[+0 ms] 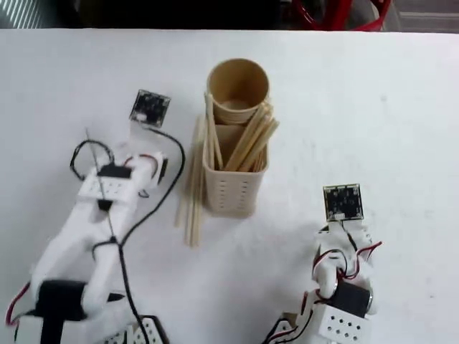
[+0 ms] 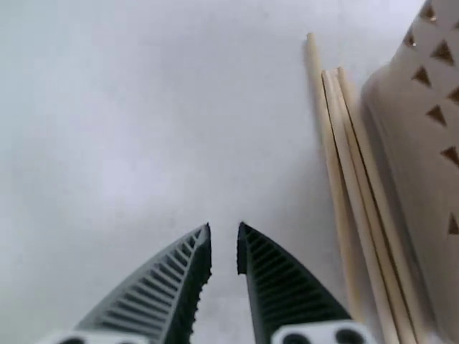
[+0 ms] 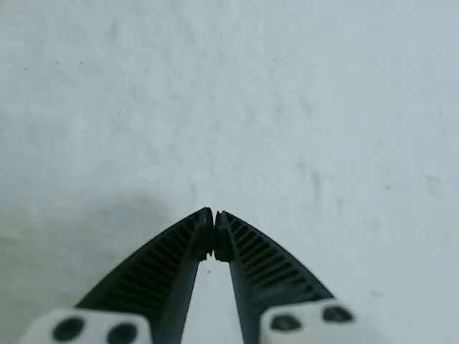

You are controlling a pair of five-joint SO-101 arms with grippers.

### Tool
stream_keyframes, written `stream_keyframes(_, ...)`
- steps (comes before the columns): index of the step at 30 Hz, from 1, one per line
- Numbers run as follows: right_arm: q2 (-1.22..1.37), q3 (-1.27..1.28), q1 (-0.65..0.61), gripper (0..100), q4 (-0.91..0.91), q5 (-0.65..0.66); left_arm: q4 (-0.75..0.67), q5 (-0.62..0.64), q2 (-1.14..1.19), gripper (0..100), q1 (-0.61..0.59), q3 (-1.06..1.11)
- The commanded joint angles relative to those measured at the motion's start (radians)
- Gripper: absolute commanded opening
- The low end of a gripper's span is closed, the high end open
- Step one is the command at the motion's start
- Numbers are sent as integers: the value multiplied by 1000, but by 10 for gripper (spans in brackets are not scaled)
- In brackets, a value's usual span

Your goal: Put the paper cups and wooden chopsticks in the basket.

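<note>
— Where had the task's things got to?
— The basket (image 1: pixel 229 192) stood mid-table (image 1: pixel 387 107). Stacked cups (image 1: pixel 237 84) sat upright in its far end, and a sheaf of chopsticks (image 1: pixel 252 140) leaned inside against them. Several loose chopsticks (image 1: pixel 192 193) lay flat on the table, right alongside the basket wall.

— Anything crowding them?
— The left arm (image 1: pixel 107 193) stood just beside them, and its black cable (image 1: pixel 174 166) looped close by. Its jaws were slightly spread over bare table, holding nothing. The right arm (image 1: pixel 343 287) sat well apart on the basket's other side, jaws pressed together and empty.

— Any writing?
— Marks on the camera boards (image 1: pixel 343 202) were too small to read.

— Anything cut off?
— A red frame (image 1: pixel 337 13) at the far edge, and both arm bases.
</note>
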Motion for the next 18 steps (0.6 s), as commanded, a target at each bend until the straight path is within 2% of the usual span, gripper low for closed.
stream_keyframes(1,-2,9,8,18,5,2,11,11,56,86,45,-97)
stream_keyframes(7,-2,9,8,18,5,2,9,103,79,86,134,-100)
stream_keyframes(18,-2,9,8,18,5,2,20,117,74,87,102,-100)
